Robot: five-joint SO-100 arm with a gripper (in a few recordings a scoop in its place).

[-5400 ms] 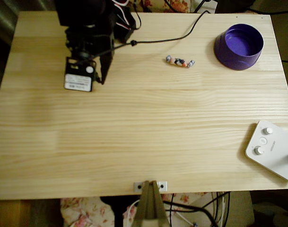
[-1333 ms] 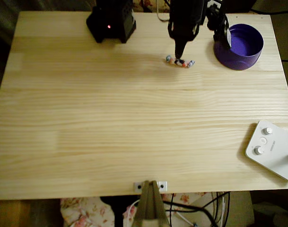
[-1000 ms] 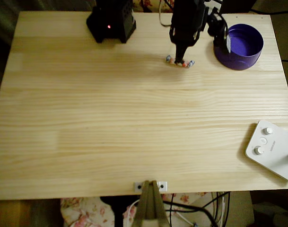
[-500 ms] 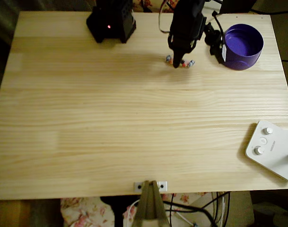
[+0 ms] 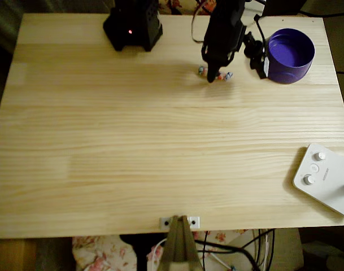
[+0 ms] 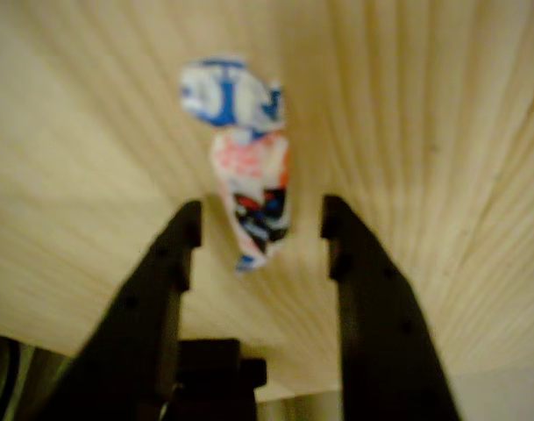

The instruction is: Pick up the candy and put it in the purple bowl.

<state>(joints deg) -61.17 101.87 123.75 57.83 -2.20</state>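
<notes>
The candy lies flat on the wooden table, its speckled wrapper partly between my two black fingers in the wrist view. My gripper is open around its near end, with a gap on each side. In the overhead view the black arm covers only the middle of the candy, and the gripper points down onto it. The purple bowl stands to the right of the candy near the table's far right corner.
The arm's black base sits at the table's far edge, left of the gripper. A black cable part hangs close to the bowl's left wall. A white device with round knobs lies at the right edge, near the front.
Over the last second the gripper has come down a little toward the front of the table, over the candy. The candy and bowl have stayed in place.
</notes>
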